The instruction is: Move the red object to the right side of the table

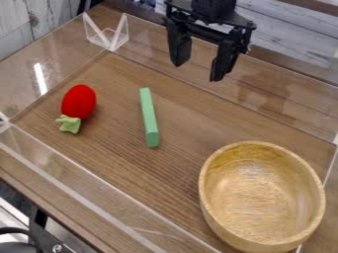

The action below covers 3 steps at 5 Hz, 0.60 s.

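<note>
The red object [79,99] is a small toy strawberry lying on its side at the left of the table [199,104], its light-green leafy cap pointing toward the near-left. My gripper [199,56] hangs at the back centre, well above and to the right of the strawberry. Its two black fingers [177,47] stand apart, open, with nothing between them.
A long green stick [150,117] lies in the middle of the table, just right of the strawberry. A round light wooden bowl [262,194] fills the near-right corner. Clear acrylic walls [40,59] edge the tabletop, with a clear bracket [106,33] at the back left.
</note>
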### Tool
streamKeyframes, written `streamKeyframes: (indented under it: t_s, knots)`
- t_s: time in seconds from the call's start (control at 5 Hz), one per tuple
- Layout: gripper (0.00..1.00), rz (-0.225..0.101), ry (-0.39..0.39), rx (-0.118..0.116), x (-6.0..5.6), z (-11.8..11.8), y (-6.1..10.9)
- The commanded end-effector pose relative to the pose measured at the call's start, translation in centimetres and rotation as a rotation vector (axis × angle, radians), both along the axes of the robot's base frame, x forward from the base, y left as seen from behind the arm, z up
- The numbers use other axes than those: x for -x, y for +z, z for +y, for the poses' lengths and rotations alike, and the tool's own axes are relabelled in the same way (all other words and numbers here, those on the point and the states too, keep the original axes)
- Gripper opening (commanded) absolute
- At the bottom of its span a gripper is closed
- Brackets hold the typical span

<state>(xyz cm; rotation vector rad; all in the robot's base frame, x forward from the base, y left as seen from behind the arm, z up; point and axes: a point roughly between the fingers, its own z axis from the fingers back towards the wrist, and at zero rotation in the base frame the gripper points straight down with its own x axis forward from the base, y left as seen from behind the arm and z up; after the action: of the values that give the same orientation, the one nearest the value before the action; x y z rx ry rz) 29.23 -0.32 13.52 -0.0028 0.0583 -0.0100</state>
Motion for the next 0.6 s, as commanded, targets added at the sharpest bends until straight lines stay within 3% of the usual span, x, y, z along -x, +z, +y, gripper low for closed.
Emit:
streamKeyframes:
  t_s: [0.0, 0.2, 0.4]
  knots:
    - [1.0, 0.033, 0.033, 0.002, 1.2, 1.1, -0.9]
    - [1.0, 0.029, -0.065, -0.005, 3.5, 4.1, -2.4]
    - [1.0, -0.002, -0.152, -0.02, 5.5, 7.8, -3.5]
